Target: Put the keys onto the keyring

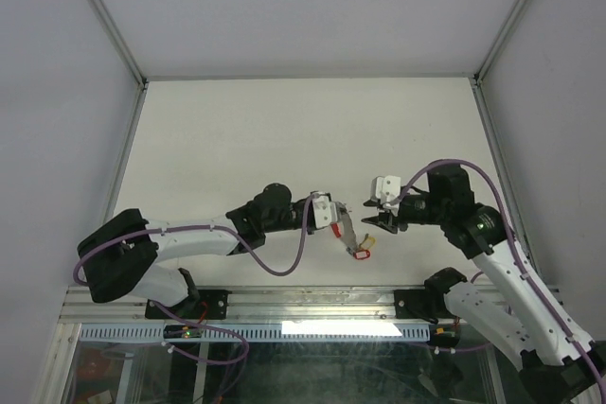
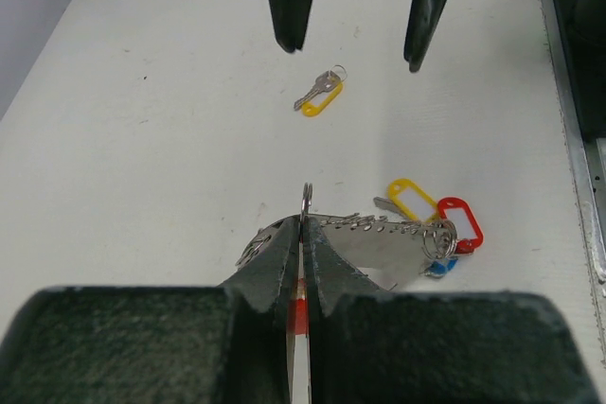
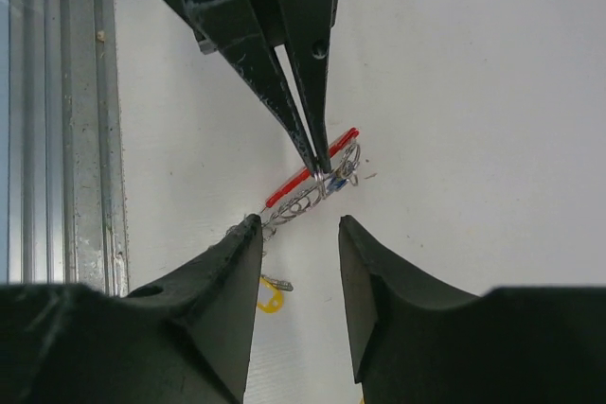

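My left gripper (image 1: 341,224) is shut on the keyring (image 3: 311,178). Its red arc shows between the jaws in the left wrist view (image 2: 301,314) and below the fingertips in the right wrist view. A silvery chain (image 2: 379,224) runs from the jaws to a small ring carrying keys with a yellow tag (image 2: 413,199), a red tag (image 2: 460,220) and a blue tag (image 2: 441,268). One loose key with a yellow tag (image 2: 322,96) lies on the table; it also shows in the right wrist view (image 3: 270,295). My right gripper (image 3: 295,229) is open and empty, facing the keyring just short of it.
The white table (image 1: 284,139) is walled by grey panels on three sides. An aluminium rail (image 3: 62,139) runs along the near edge. In the left wrist view the right gripper's fingers (image 2: 289,7) hang above the loose key.
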Action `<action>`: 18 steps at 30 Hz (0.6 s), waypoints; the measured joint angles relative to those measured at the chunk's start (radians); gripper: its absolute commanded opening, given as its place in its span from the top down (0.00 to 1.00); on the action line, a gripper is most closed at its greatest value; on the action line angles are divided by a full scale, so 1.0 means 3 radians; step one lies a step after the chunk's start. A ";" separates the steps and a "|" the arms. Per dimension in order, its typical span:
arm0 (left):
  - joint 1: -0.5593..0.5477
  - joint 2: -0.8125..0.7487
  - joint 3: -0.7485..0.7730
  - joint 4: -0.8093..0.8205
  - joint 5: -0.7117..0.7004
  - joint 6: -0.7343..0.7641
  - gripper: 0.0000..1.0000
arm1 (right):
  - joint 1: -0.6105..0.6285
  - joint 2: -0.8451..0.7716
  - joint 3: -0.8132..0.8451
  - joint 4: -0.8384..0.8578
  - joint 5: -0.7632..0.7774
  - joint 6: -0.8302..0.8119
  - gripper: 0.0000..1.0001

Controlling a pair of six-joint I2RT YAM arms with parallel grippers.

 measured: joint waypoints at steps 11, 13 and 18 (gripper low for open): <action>0.0322 -0.0289 -0.0042 -0.0256 0.0371 0.0031 1.00 | 0.0266 0.0549 -0.0071 0.0338 -0.0020 -0.0275 0.61; 0.0322 -0.0289 -0.0042 -0.0317 0.0432 0.0046 1.00 | 0.0342 0.0660 -0.0071 0.0404 0.0015 -0.0305 0.61; 0.0322 -0.0289 -0.0042 -0.0390 0.0520 0.0085 1.00 | 0.0446 0.0833 -0.0094 0.0572 0.0189 -0.0356 0.62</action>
